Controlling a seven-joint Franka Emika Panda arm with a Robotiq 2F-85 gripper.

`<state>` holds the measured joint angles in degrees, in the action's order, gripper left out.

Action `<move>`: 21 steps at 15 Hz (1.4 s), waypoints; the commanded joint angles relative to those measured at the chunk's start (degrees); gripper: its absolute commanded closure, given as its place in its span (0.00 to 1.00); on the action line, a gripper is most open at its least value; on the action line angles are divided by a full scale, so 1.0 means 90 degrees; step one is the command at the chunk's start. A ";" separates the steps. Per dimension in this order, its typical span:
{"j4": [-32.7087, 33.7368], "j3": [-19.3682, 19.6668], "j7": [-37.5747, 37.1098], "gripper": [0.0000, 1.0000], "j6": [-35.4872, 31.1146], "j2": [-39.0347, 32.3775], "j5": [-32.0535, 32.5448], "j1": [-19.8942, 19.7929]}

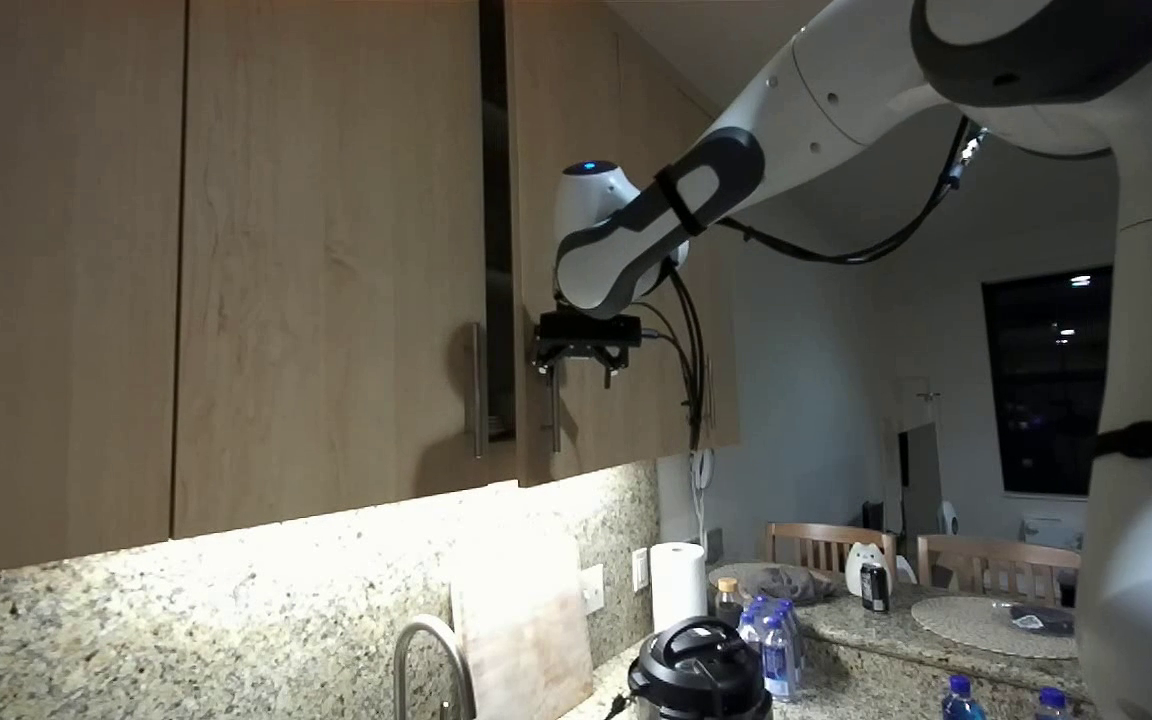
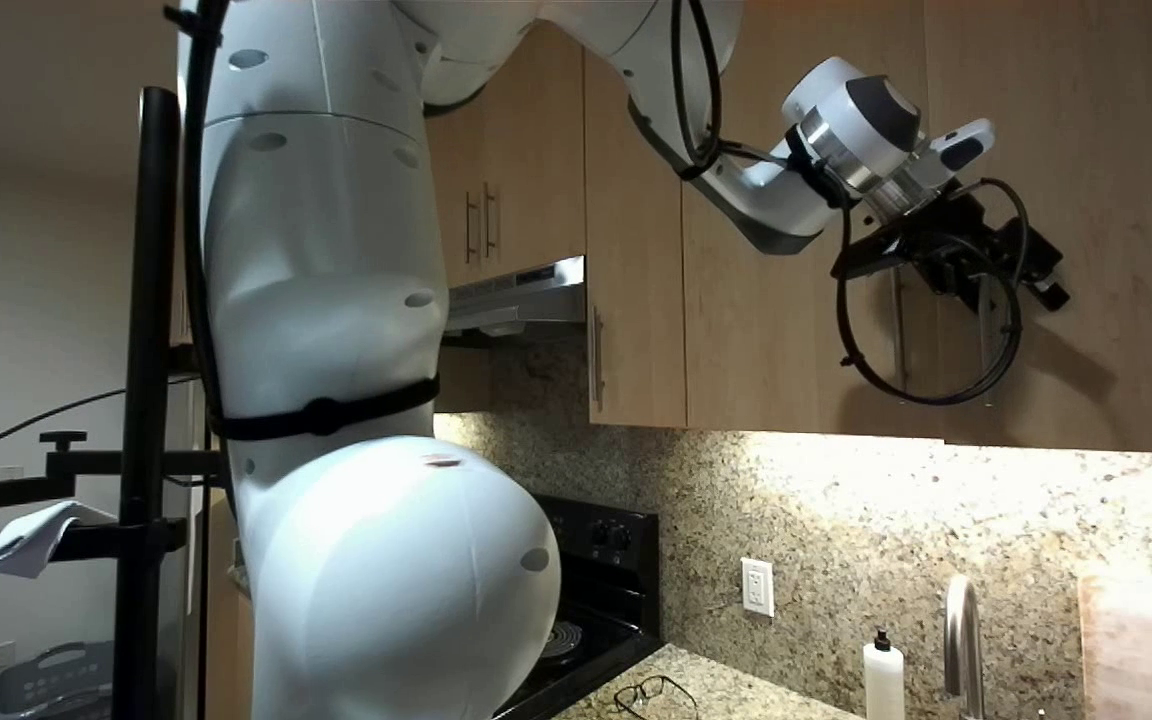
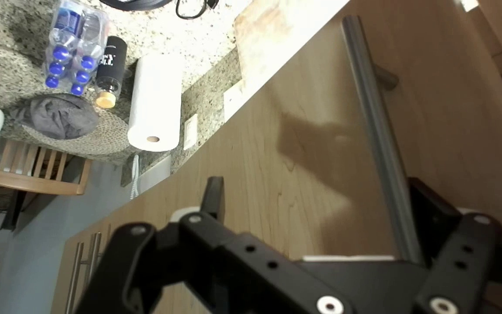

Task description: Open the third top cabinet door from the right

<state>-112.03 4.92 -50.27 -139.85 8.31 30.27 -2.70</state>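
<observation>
Cabinet door (image 1: pixel 561 130): high above the bench (image 2: pixel 736 690), ajar, with a dark gap along its left side in an exterior view.
Handle (image 3: pixel 376 117): upright metal bar on that door, near the gap.
Fingers (image 3: pixel 215 198): spread wide; in the wrist view the handle runs between them, just beside the one at the right and well apart from the one at the left. I cannot tell whether they touch it.
Arm (image 1: pixel 816 100): reaches in from the right in an exterior view and ends in front of the cabinet door.
Neighbouring door (image 1: pixel 336 230): left of the gap, with a second handle (image 1: pixel 477 390) near its right edge.
Board (image 1: pixel 521 630): leans on the speckled splashback (image 1: pixel 316 590), below the doors.
Tap (image 1: pixel 428 624): curved, just left of the board.
Paper roll (image 1: pixel 679 585): stands upright on the bench, right of the board.
Cooker (image 1: pixel 704 668): black-lidded, nearer than the roll, blue-capped bottles (image 1: pixel 778 660) just to its right.
Pump bottle (image 2: pixel 883 680): white, left of the tap in an exterior view; eyeglasses (image 2: pixel 654 686) lie farther left on the bench.
</observation>
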 commanded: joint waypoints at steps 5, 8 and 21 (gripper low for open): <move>-0.0706 0.0062 0.0653 0.00 0.0304 0.0805 -0.0082 -0.0593; -0.0836 0.0078 0.0768 0.00 0.0277 0.0916 -0.0139 -0.0677; -0.1566 0.0249 0.2261 0.00 -0.0171 0.1530 -0.0952 -0.1145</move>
<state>-122.30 5.60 -34.14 -143.55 17.87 21.75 -7.56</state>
